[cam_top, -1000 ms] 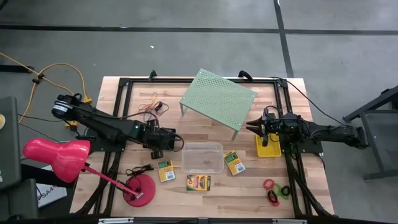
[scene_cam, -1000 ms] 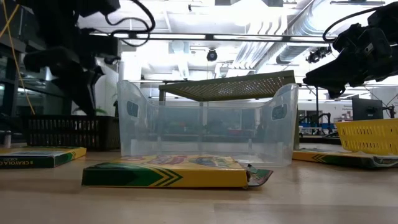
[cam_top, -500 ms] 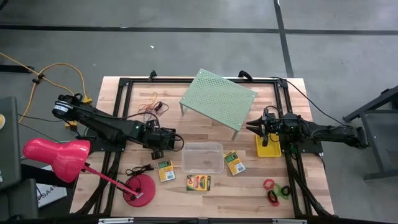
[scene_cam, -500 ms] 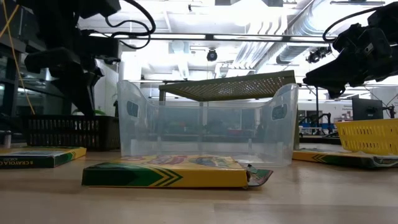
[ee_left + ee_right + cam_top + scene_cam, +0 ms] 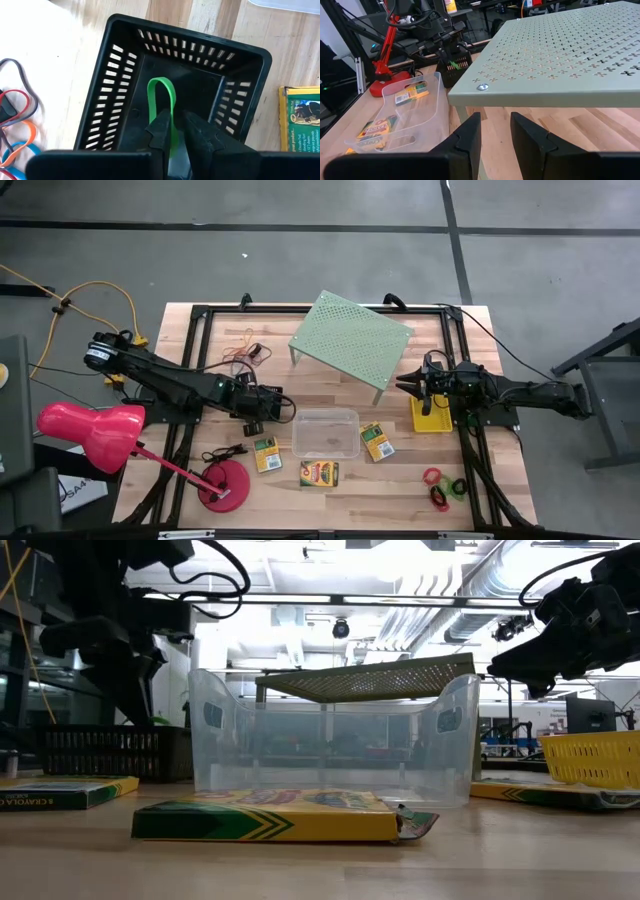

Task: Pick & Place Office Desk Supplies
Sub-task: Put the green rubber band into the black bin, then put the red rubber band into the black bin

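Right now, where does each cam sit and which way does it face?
High: overhead, straight down on the table; both arms show.
Low: table height, level across, facing the clear tub; arms drop in from above.
Left wrist: over the black mesh tray; left gripper at a green rubber band.
Right wrist: faces the green shelf; right gripper open.
Shared: tub and shelf show in high, low and right wrist.

pale wooden tabletop (image 5: pixel 400 480) with visible grain; black plastic mesh tray (image 5: pixel 120 100), matt, slotted walls; thin green rubber band (image 5: pixel 162 97), smooth; clear glossy plastic tub (image 5: pixel 330 755); perforated pale green shelf (image 5: pixel 560 55), matt painted metal.
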Tool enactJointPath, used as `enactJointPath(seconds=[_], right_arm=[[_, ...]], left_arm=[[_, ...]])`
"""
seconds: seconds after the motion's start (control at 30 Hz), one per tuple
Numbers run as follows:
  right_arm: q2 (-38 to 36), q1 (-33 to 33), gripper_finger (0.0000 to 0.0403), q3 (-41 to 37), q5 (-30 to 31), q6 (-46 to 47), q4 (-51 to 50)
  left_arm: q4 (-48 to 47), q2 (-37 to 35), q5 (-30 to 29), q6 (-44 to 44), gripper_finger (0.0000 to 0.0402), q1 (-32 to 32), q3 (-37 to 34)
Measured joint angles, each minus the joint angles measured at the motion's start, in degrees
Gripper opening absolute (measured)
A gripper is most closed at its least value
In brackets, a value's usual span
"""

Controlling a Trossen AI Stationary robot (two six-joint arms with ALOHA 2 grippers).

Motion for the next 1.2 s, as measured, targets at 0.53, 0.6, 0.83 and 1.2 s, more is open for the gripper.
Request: enactJointPath(seconds=[0.53,0.6,0.83,1.2], right_arm=[[0.0,0.0,0.0094,0.0,0.0,0.0,0.0],[0.0,0.0,0.0094,0.0,0.0,0.0,0.0],[0.0,0.0,0.0094,0.0,0.0,0.0,0.0],[0.0,0.0,0.0094,0.0,0.0,0.0,0.0]], left_arm=[[0.0,0.0,-0.1,-0.4,0.0047,0.1,0.0],[-0.1,-0.6,-0.3,-0.4,0.0047,0.9,-0.1],[0.0,-4.8,-0.7,-0.4,0.0047,8.8,-0.1],[0.0,-6.3,-0.6,-0.4,0.0047,24.1,-0.1]])
